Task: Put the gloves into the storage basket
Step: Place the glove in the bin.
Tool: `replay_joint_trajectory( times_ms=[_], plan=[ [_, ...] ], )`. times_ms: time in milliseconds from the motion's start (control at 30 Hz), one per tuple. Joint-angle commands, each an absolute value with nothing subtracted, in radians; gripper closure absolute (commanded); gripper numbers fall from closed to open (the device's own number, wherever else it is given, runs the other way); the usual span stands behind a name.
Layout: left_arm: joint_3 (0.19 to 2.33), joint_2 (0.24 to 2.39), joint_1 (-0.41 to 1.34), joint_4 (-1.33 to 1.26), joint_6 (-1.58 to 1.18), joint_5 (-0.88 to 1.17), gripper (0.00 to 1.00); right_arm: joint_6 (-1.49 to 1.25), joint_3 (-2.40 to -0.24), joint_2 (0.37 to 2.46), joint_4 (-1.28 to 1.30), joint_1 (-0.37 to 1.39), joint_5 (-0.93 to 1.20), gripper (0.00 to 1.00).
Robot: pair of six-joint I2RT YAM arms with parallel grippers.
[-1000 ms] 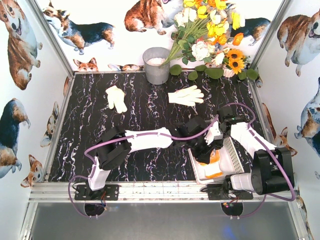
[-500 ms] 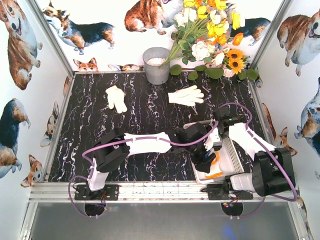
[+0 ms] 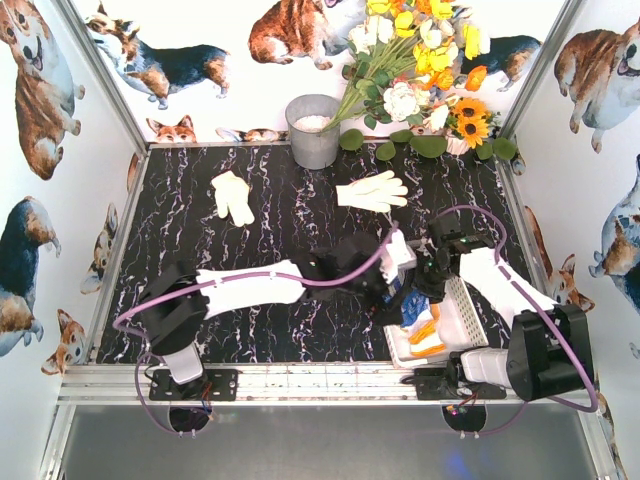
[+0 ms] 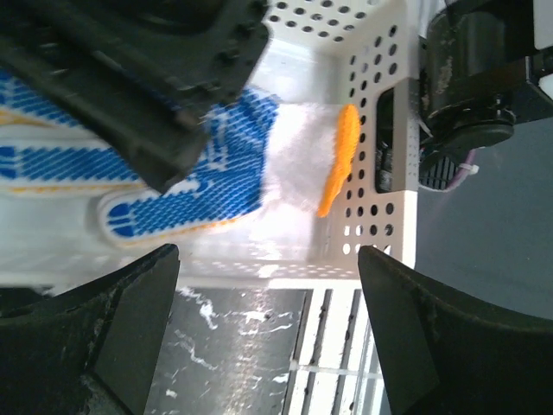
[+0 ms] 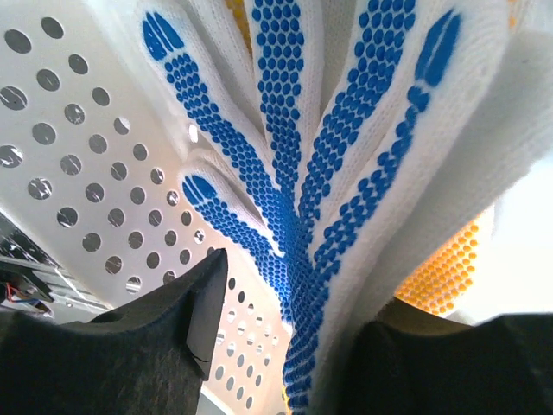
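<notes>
Down in the storage basket [image 4: 380,130] — blue-dotted glove [image 4: 229,151], fabric pinched between the right gripper's [image 5: 294,298] jaws. Left gripper's [image 4: 268,259] jaws wide, empty, just above. Loose gloves [image 3: 233,196] [image 3: 372,190] far back on the tabletop [image 3: 290,240]. Risk — dragging the glove back out over the wall, if snagged on lifting jaws.

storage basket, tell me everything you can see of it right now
The storage basket is white plastic, rectangular and shallow, its walls punched with rows of round holes. It stands upright on the black marbled table at its near right corner. Inside lies a blue-dotted glove with an orange-edged white cuff.
</notes>
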State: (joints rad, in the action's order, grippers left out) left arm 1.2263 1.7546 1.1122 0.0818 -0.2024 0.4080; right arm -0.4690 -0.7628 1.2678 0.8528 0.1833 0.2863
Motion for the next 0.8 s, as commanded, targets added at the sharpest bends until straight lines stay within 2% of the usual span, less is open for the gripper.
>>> replay_joint_trajectory(
  times_ms=[0,167,400,600,767],
  plan=[
    [1.168,1.663,1.06,0.015,-0.24,0.352,0.21,-0.453,-0.808,1.224,0.881,0.189,0.27,0.52],
    [1.121,1.608,1.01,0.008,-0.252,0.333,0.21,-0.453,-0.814,1.204,0.904,0.189,0.245,0.46],
    [1.1,1.587,0.992,0.008,-0.255,0.328,0.21,-0.461,-0.827,1.187,0.924,0.189,0.138,0.43],
    [1.095,1.586,0.992,0.006,-0.255,0.328,0.21,-0.469,-0.829,1.196,0.92,0.189,0.057,0.44],
    [1.093,1.586,0.992,0.004,-0.26,0.328,0.21,-0.482,-0.813,1.229,0.888,0.189,0.048,0.51]
  ],
)
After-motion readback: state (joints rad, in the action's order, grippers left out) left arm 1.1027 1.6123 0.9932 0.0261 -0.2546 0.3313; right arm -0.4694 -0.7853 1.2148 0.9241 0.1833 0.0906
